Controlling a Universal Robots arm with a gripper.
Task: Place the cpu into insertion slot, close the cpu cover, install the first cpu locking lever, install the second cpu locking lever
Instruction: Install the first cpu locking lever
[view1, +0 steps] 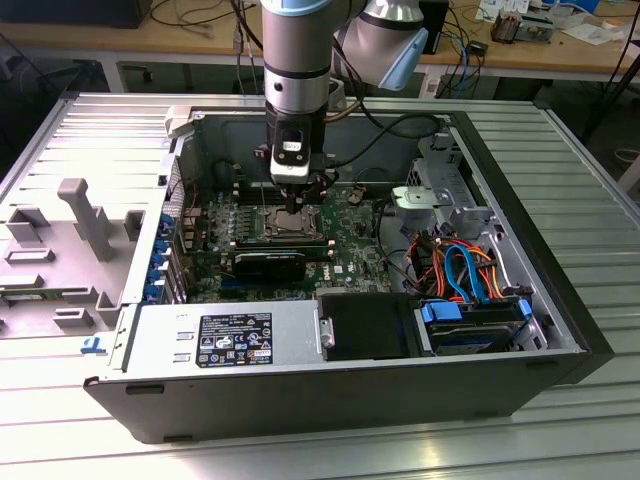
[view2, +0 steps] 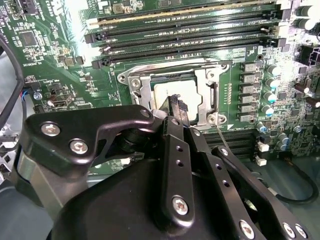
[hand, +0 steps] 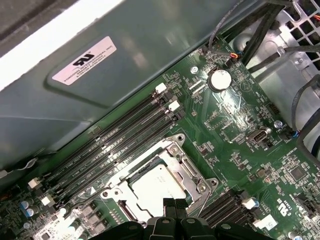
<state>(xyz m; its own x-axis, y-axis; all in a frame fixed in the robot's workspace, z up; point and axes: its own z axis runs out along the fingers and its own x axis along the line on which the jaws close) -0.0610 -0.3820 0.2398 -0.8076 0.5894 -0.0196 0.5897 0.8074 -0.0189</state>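
Note:
The cpu (view2: 172, 90) (hand: 156, 183), a small silver square, lies flat in the insertion slot (view1: 288, 224) on the green board. The cpu cover (view2: 204, 80) (hand: 184, 161), a thin silver frame, lies down around it in both wrist views. A thin wire lever (view2: 170, 63) runs along one side of the socket. Another thin wire (view2: 222, 137) rises beside the gripper's linkage. My gripper (view2: 178, 106) (hand: 175, 206) (view1: 301, 203) hovers just over one edge of the cpu, its black fingertips pressed together with nothing seen between them.
Long black memory slots (view2: 180, 30) (hand: 120, 135) flank the socket. A black card (view1: 270, 264) lies in front of it. The case wall (hand: 100, 75) stands close behind. Coloured cables (view1: 460, 265) and a drive cage (view1: 470, 325) sit at the exterior view's right, the power supply (view1: 225, 340) in front.

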